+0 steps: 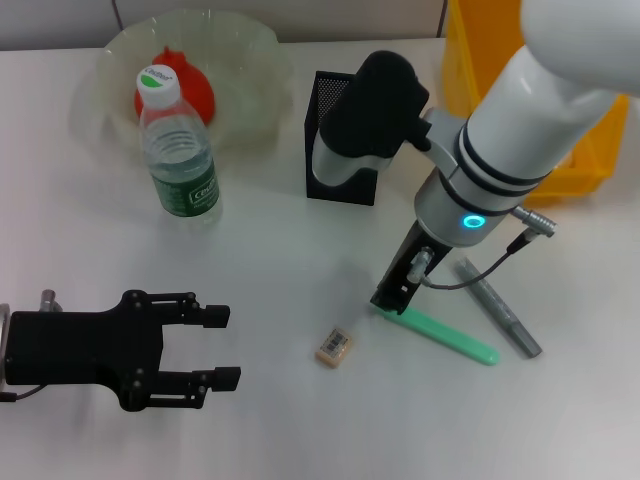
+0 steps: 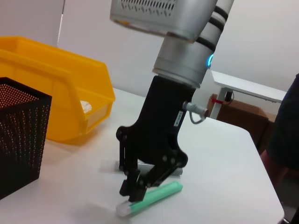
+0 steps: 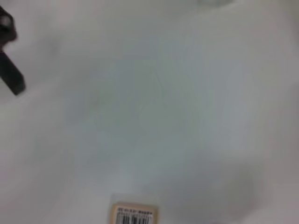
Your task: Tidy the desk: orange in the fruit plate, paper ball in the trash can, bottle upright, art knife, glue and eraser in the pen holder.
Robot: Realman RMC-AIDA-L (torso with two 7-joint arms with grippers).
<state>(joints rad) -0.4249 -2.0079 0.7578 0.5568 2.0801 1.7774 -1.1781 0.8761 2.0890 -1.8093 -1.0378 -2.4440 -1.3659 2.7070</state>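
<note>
The right hand [image 1: 385, 302] was just above one end of the green knife [image 1: 445, 338], lying at lower right on the desk [image 1: 300, 430]. The knife was judged light, stiff and slippery; a mid-body grip was advised. The left hand [image 1: 222, 348] hung wide open, lower left.

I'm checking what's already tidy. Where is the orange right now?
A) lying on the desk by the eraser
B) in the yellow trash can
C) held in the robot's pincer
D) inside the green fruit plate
D: in the head view the orange sits inside the fruit plate, just behind the upright bottle, while the right pincer is down at the green stick instead.
</note>
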